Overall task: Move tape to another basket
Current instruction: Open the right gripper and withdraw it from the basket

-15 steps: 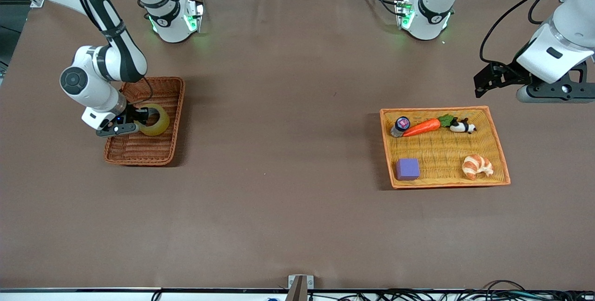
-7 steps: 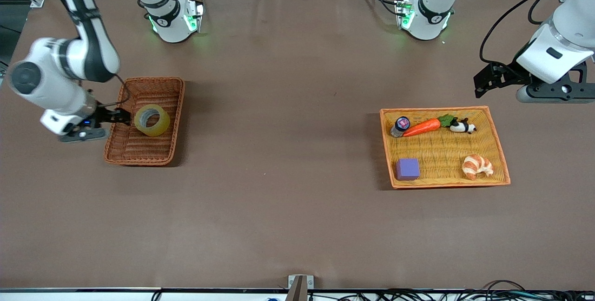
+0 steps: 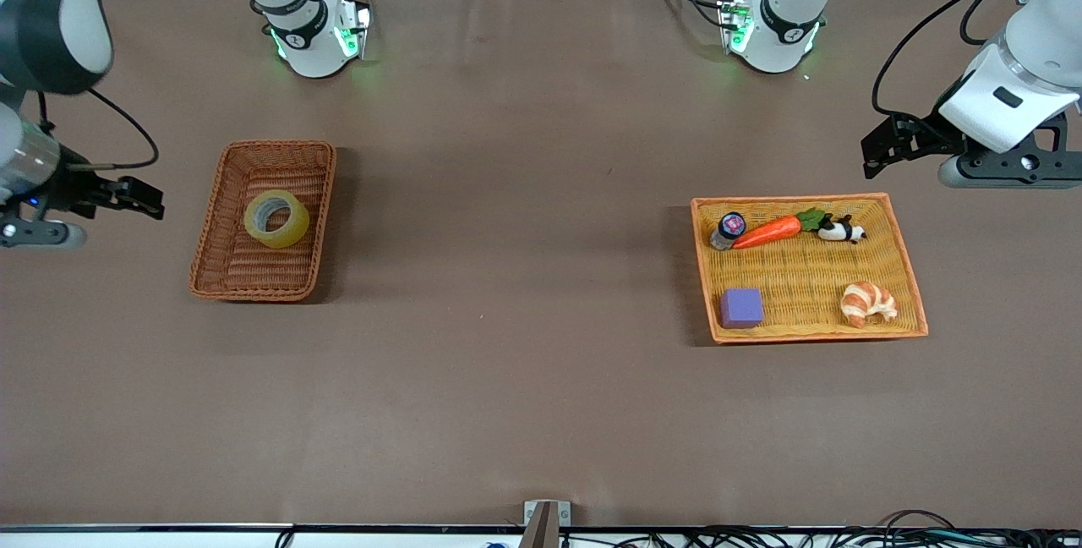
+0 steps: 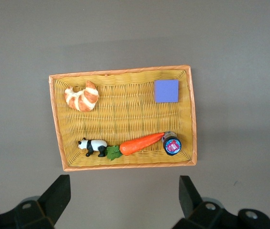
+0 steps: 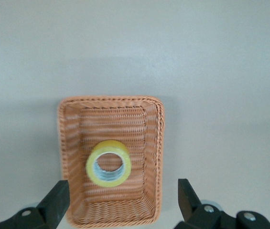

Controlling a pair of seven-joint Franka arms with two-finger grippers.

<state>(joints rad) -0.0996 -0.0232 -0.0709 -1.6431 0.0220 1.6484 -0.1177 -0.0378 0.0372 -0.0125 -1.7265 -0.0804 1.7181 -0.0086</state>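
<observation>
The tape (image 3: pixel 276 219), a yellowish roll with a grey core, lies flat in the reddish-brown basket (image 3: pixel 205 273) at the right arm's end of the table. My right gripper (image 3: pixel 150 200) is open and empty, raised in the air beside the basket toward that end of the table. In the right wrist view the tape (image 5: pixel 108 163) lies in the basket (image 5: pixel 159 143) below the open right gripper (image 5: pixel 123 185). My left gripper (image 3: pixel 872 155) is open and empty and waits above the table by the orange tray; it also shows in the left wrist view (image 4: pixel 125 180).
The wide orange-yellow tray (image 3: pixel 909 265) at the left arm's end holds a carrot (image 3: pixel 767 231), a small jar (image 3: pixel 729 227), a panda toy (image 3: pixel 840 230), a purple block (image 3: pixel 741 308) and a croissant (image 3: pixel 866 303). Brown table (image 3: pixel 524 277) lies between the two containers.
My right gripper let go of the tape, opened and drew up and away from the basket toward the table's end. The tape stays in the basket. The left arm has not moved.
</observation>
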